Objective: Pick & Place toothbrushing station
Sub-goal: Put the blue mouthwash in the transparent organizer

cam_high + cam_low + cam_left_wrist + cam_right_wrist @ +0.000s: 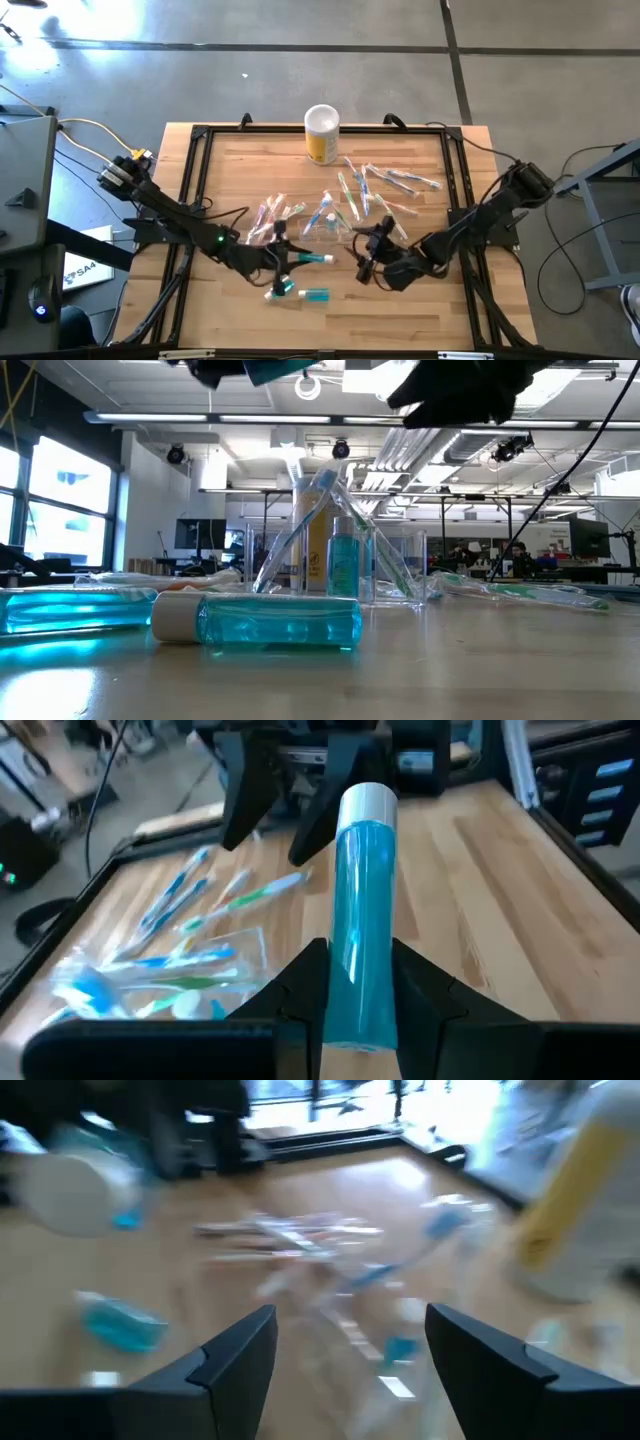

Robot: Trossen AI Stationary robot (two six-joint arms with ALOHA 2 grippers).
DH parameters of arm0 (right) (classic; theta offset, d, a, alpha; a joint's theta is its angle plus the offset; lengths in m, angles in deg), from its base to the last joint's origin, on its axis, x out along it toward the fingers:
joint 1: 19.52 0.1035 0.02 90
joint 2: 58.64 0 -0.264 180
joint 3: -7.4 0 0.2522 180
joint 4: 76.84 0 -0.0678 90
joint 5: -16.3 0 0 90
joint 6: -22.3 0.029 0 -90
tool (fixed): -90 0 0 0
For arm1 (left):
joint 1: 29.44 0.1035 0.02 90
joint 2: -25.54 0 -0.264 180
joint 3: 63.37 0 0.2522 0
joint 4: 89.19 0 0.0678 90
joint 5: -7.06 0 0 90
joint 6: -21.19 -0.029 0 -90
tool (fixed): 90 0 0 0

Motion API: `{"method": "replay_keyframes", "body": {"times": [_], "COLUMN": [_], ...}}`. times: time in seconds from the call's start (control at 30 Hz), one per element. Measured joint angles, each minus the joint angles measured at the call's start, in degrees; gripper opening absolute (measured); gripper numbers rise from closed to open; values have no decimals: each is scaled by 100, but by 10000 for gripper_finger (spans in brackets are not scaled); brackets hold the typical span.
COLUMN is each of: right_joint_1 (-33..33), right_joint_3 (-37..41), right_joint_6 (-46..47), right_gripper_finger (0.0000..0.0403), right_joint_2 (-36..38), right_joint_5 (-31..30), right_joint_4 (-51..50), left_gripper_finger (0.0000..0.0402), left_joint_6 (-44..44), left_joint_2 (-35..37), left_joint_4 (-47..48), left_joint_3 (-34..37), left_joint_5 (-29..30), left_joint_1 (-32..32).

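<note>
**Left gripper clamps a teal bottle; right gripper spread above the brushes**

The left gripper (pixel 360 1005) is clenched on a small bottle (pixel 362 910), a smooth translucent teal cylinder with a round white cap, gripped near its base between the two dark fingers. In the high view that gripper (pixel 283 262) sits at lower centre of the frame, above the pale wood-plank table (pixel 420 320). A second bottle (pixel 314 295) lies flat just below it, right beside another; the low view shows it side-on (pixel 262 622), glossy, with its cap to the left.

The right gripper (pixel 347 1342) hangs with fingers spread wide and nothing between them; in the high view it lies right of centre (pixel 366 256).

Slim pastel toothbrushes (pixel 385 185), in thin clear wrappers, fan across the middle and upper right. A rigid clear holder (pixel 320 228) sits between the two grippers. A yellow cylinder with a white lid (pixel 321 132) stands at the top edge.

Bare wood stays open along the bottom and at lower right, inside the black frame rail (pixel 193 170).
</note>
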Motion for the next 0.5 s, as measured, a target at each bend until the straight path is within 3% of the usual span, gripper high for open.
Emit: {"method": "replay_keyframes", "body": {"times": [0.13, 0.23, 0.5], "right_joint_1": [-183, -306, -465], "right_joint_3": [-4, -1, -2], "right_joint_6": [-134, -213, -813], "right_gripper_finger": [248, 248, 248], "right_joint_2": [-41, -120, -145], "right_joint_5": [951, 1053, 1341], "right_joint_4": [262, 274, 767], "left_gripper_finger": [71, 71, 71], "left_joint_6": [33, 63, -36], "left_joint_2": [9, 7, -73], "left_joint_4": [-1903, -2884, -3926], "left_joint_3": [892, 1349, 1568], "left_joint_5": [-257, -531, -1144], "left_joint_1": [8, 11, 9]}}
